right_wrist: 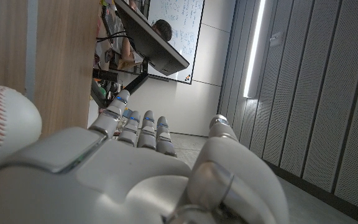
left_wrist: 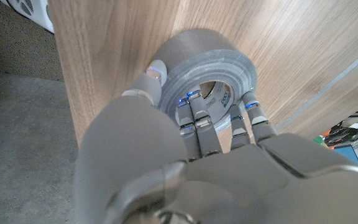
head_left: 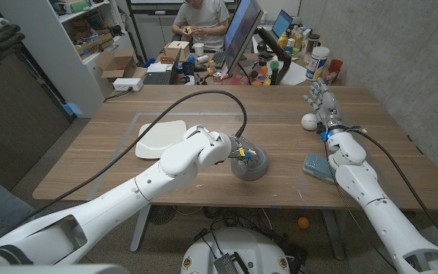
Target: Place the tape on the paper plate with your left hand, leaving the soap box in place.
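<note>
Looking down from the head camera, the left hand sits over the tape, a grey roll lying near the middle of the wooden bench, close to its front edge. The paper plate lies to the robot's left of the roll, apart from it. A teal soap box rests near the right forearm, and a white baseball sits just beside the right hand, which stands toward the far right of the bench with its fingers apart and nothing in it. A person sits behind the bench at a cluttered desk.

From the left wrist camera, the left hand reaches onto the tape: the fingers go into the roll's core and the thumb lies against its outer wall, so it seems to be grasping the roll, though the contact is partly hidden.

From the right wrist camera, the right hand shows straight, parted fingers holding nothing, with the baseball close against its side.
</note>
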